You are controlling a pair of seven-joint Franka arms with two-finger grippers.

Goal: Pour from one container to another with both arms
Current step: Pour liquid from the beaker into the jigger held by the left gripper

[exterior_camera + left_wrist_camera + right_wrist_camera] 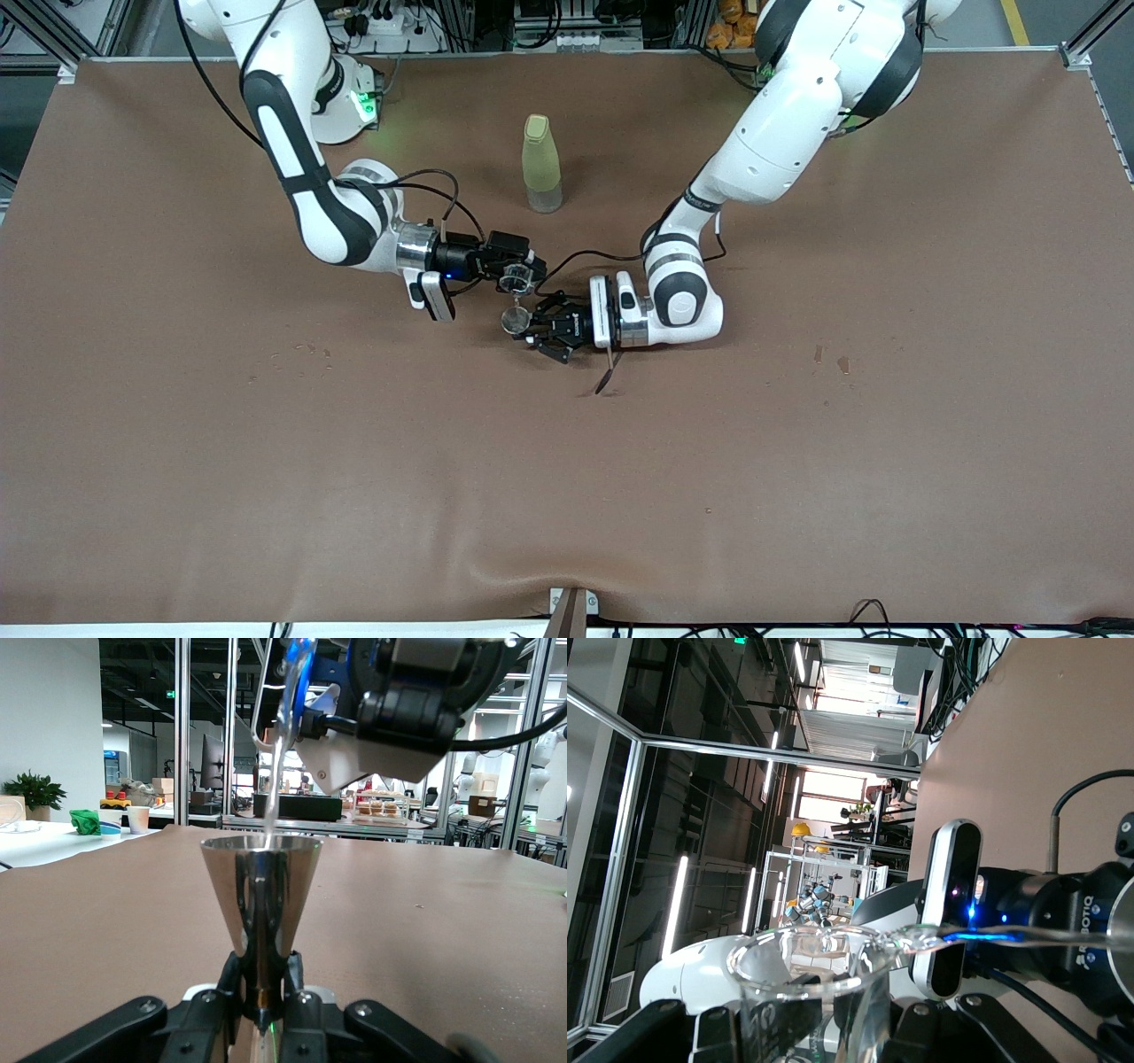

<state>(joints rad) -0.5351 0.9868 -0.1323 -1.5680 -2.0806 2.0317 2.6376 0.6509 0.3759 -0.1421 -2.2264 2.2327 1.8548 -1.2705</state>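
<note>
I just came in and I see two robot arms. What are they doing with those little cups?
They are pouring. The right hand holds a clear glass cup tipped on its side, and a thin stream of liquid runs from it into a shiny metal cone cup that the left hand holds upright just below. Both hands are shut on their cups, over the middle of the brown table. A pale green bottle stands untouched, farther from the front camera.

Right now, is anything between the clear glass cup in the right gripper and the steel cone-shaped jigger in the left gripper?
Only a thin stream of liquid. The right gripper tips the clear glass cup directly above the steel cone-shaped jigger held by the left gripper, and the stream falls straight in. The pale green bottle stands apart.
</note>
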